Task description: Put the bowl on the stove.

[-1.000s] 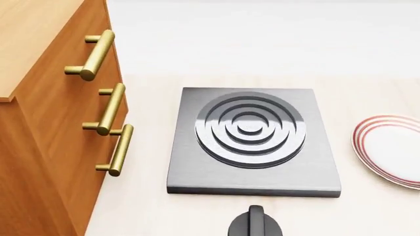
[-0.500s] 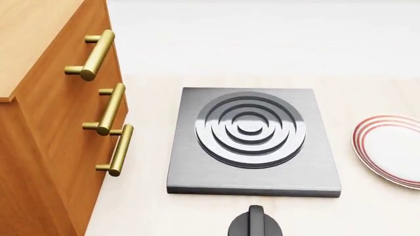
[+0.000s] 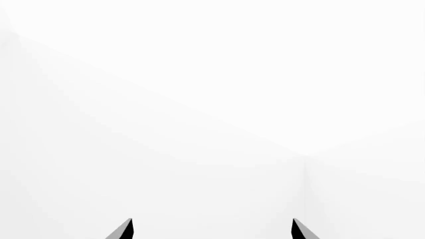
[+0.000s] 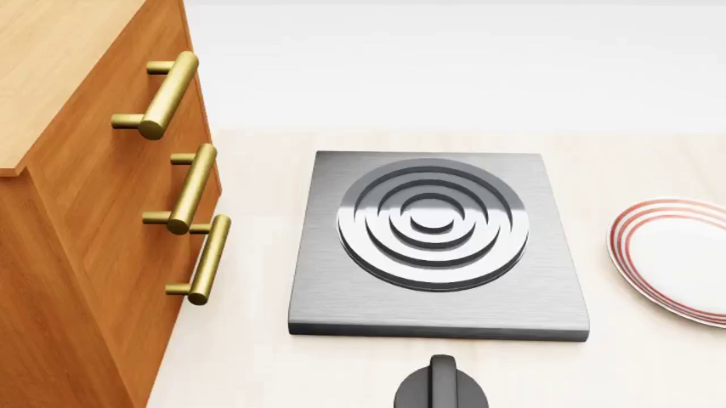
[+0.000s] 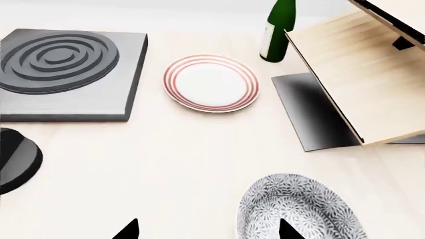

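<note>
The stove (image 4: 440, 246) is a dark grey metal slab with a ringed round burner, lying on the pale counter in the middle of the head view. It also shows in the right wrist view (image 5: 66, 74). The speckled bowl (image 5: 300, 210) stands on the counter and shows only in the right wrist view. My right gripper (image 5: 207, 230) is open and empty above the counter, one fingertip (image 5: 287, 230) in front of the bowl's rim. My left gripper (image 3: 212, 230) is open and empty, facing a blank white surface. Neither gripper shows in the head view.
A wooden drawer cabinet (image 4: 80, 212) with brass handles stands left of the stove. A black knob (image 4: 443, 387) lies in front of the stove. A red-rimmed white plate (image 5: 211, 82) lies right of the stove. A green bottle (image 5: 277, 31), a tilted wooden board (image 5: 352, 69) and a dark slab (image 5: 312, 117) stand beyond.
</note>
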